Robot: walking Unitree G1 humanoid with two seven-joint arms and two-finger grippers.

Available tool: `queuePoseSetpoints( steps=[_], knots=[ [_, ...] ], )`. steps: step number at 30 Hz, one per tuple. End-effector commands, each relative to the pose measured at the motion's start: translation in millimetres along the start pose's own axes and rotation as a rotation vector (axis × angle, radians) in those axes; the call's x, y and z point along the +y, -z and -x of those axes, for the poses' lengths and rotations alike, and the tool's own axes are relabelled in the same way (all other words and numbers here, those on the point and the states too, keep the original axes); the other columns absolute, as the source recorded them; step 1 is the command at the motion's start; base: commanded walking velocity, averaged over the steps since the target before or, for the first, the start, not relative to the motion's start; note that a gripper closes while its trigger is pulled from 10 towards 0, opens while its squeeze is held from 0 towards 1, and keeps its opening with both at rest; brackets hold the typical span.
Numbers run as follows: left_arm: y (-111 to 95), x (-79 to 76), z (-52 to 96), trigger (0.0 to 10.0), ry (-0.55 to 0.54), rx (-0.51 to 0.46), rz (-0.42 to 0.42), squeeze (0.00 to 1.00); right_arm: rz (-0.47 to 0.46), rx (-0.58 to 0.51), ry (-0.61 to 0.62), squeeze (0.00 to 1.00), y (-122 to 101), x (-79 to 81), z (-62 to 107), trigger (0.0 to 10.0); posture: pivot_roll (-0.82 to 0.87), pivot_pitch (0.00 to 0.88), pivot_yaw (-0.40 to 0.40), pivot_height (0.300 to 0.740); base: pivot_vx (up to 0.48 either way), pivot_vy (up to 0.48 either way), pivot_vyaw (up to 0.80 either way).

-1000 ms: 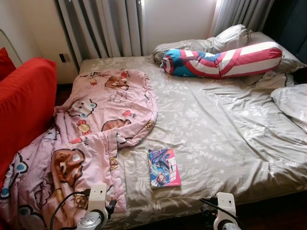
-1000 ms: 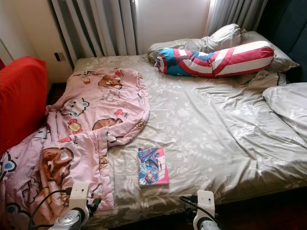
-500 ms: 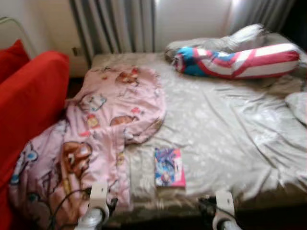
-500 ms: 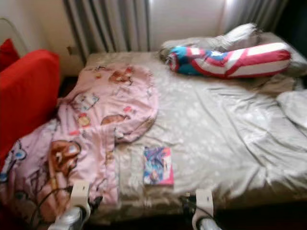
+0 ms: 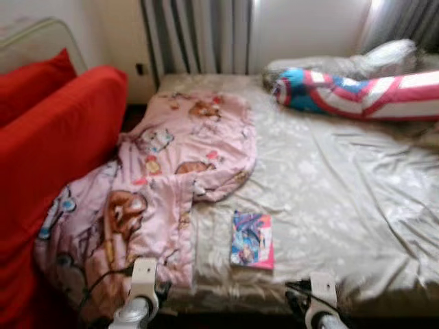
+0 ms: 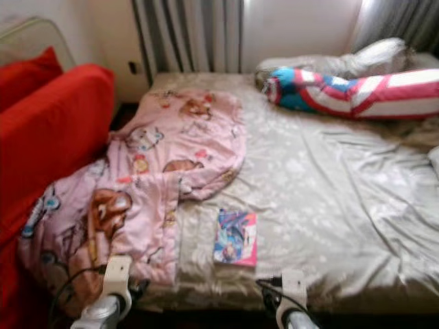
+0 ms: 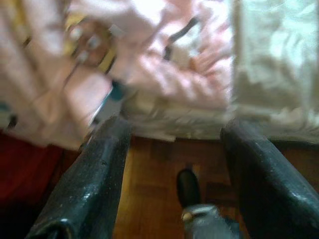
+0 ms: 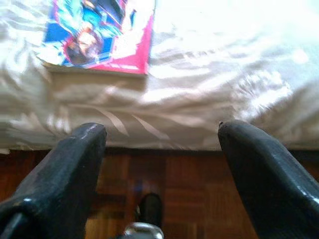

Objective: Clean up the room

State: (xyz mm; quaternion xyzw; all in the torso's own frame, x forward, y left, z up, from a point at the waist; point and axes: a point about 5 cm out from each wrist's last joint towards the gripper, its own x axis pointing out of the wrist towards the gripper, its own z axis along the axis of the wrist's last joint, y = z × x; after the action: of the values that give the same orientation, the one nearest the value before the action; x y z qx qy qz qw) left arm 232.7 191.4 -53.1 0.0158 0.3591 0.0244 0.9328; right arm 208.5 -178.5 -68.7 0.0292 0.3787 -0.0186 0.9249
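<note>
Red sofa (image 5: 48, 157), striped curtains (image 5: 195, 34), wall socket (image 5: 140, 69), wooden floor (image 8: 199, 184)

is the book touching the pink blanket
Apart. The left eye view shows a strip of bare grey sheet between the book and the pink blanket's nearest edge.

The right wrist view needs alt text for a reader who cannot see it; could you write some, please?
The right gripper, fingers open, hovers over wooden floor at the edge of a bed. A colourful book lies on the pale sheet just ahead.
</note>
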Motion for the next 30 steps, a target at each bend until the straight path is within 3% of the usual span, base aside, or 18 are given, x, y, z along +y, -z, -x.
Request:
queuePoseSetpoints(
  steps=[1, 10, 13, 19, 30],
  knots=[
    [-1.7, 0.7, -0.3, 10.0, -0.002, -0.006, 0.007, 0.00, -0.015, -0.009, 0.003, 0.00, -0.3, -1.1, 0.3, 10.0, -0.10, 0.013, 0.003, 0.740, 0.244, 0.000, 0.00],
    [-1.8, -0.5, -0.4, 10.0, 0.003, -0.007, 0.007, 0.00, -0.009, -0.023, -0.010, 0.00, -4.6, 0.7, -0.9, 10.0, -0.10, 0.012, 0.003, 0.740, 0.266, 0.000, 0.00],
    [-1.7, -0.6, -0.4, 10.0, 0.003, -0.006, 0.008, 0.00, 0.036, -0.022, -0.018, 0.00, -5.0, 1.7, -1.0, 10.0, -0.10, 0.012, 0.003, 0.740, 0.285, 0.000, 0.15],
    [-1.3, -0.5, -0.2, 10.0, 0.004, -0.006, 0.006, 0.00, 0.028, -0.020, -0.014, 0.00, -3.2, 0.8, -0.4, 10.0, -0.11, 0.013, 0.002, 0.740, 0.299, 0.000, 0.70],
    [-4.9, -1.5, -0.9, 10.0, 0.006, -0.024, 0.003, 0.00, 0.016, -0.029, -0.021, 0.00, -4.7, 1.8, -0.7, 10.0, -0.10, 0.013, 0.003, 0.740, 0.162, 0.000, 0.00]
  ],
)
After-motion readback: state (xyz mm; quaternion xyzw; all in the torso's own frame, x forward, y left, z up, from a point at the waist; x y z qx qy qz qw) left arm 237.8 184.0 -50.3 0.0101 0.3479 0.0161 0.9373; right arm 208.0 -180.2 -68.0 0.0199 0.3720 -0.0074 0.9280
